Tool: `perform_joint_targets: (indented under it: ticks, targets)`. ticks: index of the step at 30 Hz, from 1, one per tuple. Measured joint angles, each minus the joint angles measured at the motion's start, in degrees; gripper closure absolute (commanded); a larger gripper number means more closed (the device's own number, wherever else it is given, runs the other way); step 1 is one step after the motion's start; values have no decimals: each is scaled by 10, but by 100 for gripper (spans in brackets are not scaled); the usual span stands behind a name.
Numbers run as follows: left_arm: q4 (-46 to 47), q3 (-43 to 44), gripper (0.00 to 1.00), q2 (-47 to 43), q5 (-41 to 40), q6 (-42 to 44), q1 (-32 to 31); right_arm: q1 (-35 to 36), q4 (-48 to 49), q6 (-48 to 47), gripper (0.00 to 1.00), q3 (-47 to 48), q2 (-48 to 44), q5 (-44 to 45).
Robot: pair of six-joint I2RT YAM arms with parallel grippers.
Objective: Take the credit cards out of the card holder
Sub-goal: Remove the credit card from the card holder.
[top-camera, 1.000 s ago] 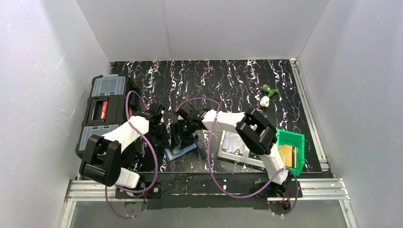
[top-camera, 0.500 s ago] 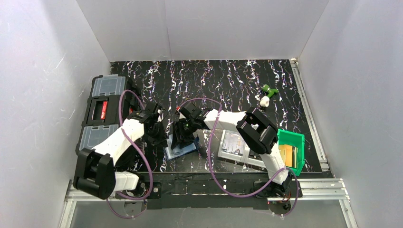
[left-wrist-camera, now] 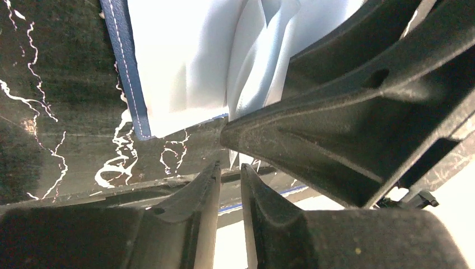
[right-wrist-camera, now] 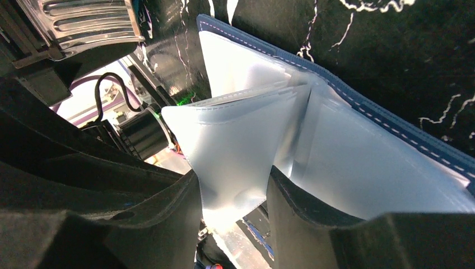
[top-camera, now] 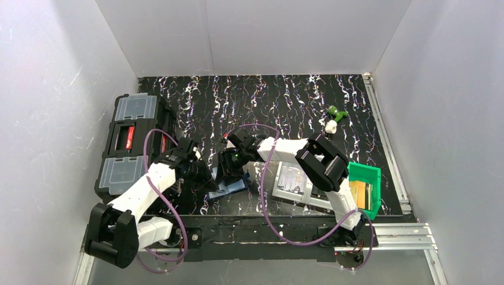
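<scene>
- Right pincer [right-wrist-camera: 234, 178] is clenched on the card holder [right-wrist-camera: 364, 162]: one pale blue sleeve sits caught between its fingers, standing up off the other sleeves.
- The holder lies open on the black marbled table [top-camera: 285, 107], right under that pincer, with its navy stitched edge just beyond the fingertips.
- Left pincer [left-wrist-camera: 229, 168] hangs just beside the right one, tips near the holder's corner.
- Its fingers are almost together, only a slim gap between them. They pinch nothing.
</scene>
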Motion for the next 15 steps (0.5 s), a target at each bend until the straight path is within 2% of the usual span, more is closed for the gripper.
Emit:
perform_joint_targets:
  ticks: [6,15]
  targets:
    - [22,-24,77,-32,1,-10,0,0,3,6,50,-1,0,-2]
    - [50,-41,81,-18,-6,-10,0,-1,3,8,50,-1,0,-2]
